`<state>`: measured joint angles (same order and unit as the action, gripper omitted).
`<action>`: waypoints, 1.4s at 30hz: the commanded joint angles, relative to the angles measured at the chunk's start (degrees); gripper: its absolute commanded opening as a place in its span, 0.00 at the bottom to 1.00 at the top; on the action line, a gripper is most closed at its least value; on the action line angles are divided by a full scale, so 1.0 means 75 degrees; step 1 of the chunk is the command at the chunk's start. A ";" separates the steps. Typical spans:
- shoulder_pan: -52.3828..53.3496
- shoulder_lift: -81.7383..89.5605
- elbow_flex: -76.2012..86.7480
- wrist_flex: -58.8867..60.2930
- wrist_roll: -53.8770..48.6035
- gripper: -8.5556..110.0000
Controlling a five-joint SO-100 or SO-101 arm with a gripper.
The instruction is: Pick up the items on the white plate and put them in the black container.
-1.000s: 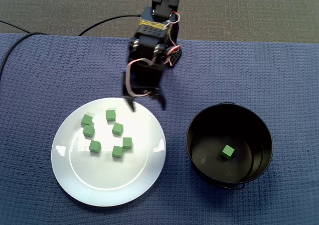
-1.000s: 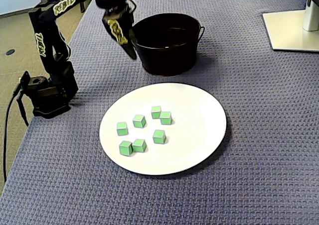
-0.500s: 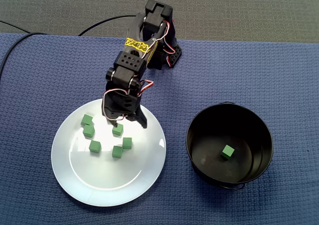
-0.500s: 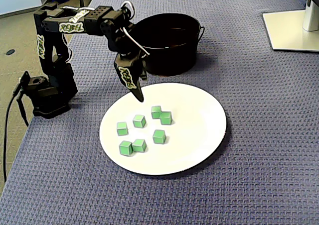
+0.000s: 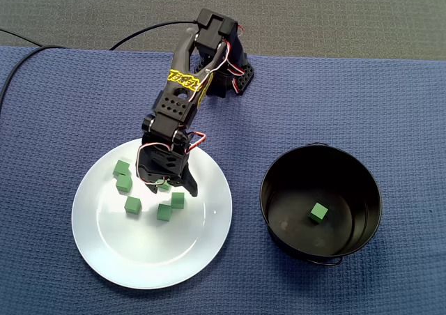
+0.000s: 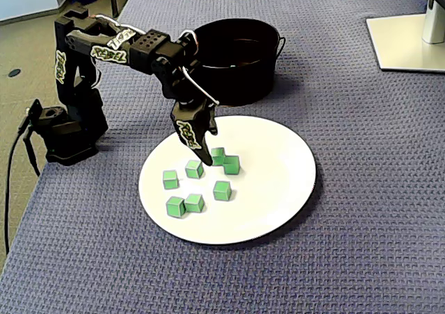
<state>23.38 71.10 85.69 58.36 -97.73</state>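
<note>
Gripper hung low over the white plate, inside the rim that faces the arm base, with its fingers pointing down. In a fixed view the fingers stood spread and clamped nothing. A partly hidden cube showed in the gap between them; contact could not be told. In the other fixed view, the gripper had its lower tip down between two of the green cubes, close to both.

Seven green cubes were counted on the plate in that view, all loose in the half nearest the arm. Two of them touched near the plate's middle.

The black container stood on the blue mat, just beside the plate and not touching it. One lone cube lay on its floor.

A white stand base sat at the mat's far corner, well apart from the plate. A black cable ran off the mat's edge behind the arm base.
</note>
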 commanded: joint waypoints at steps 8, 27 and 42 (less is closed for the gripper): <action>-0.0281 -0.0152 0.0527 -0.1125 0.0410 0.32; -0.0586 0.0316 0.1102 -0.1148 0.1277 0.07; -0.1723 0.4805 -0.2285 0.2766 0.6539 0.07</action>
<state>13.97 95.98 77.17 76.99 -61.88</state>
